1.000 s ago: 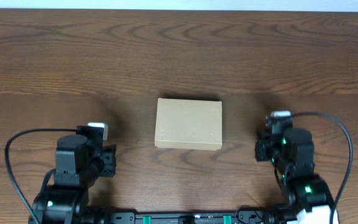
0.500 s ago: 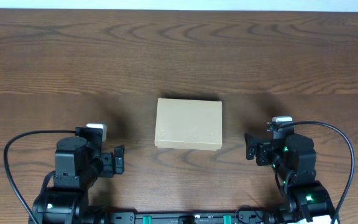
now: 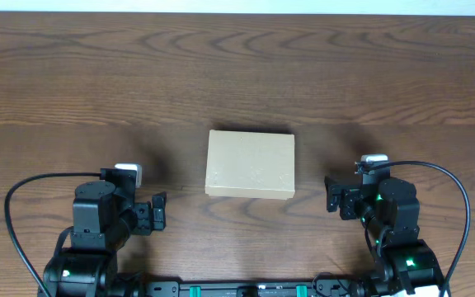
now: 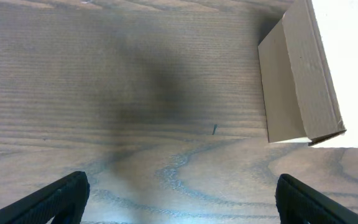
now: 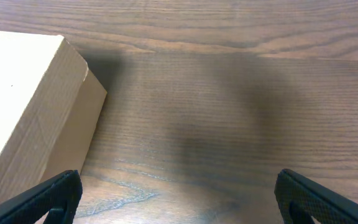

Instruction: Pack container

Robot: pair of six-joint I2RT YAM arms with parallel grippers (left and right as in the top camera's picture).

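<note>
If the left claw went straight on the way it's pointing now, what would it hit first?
Probably the bare brown wooden table. The open left claw aims at empty wood, while the tan cardboard box sits off to its right, outside that line, though depth is unclear.

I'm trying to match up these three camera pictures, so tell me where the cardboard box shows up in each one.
Overhead: the cardboard box lies closed at the centre of the picture.
Left wrist: the cardboard box is at the upper right, reaching the right edge.
Right wrist: the cardboard box is on the left, cut by the left edge.
Shared landmark: the dark wood-grain table beneath it in all three.
</note>
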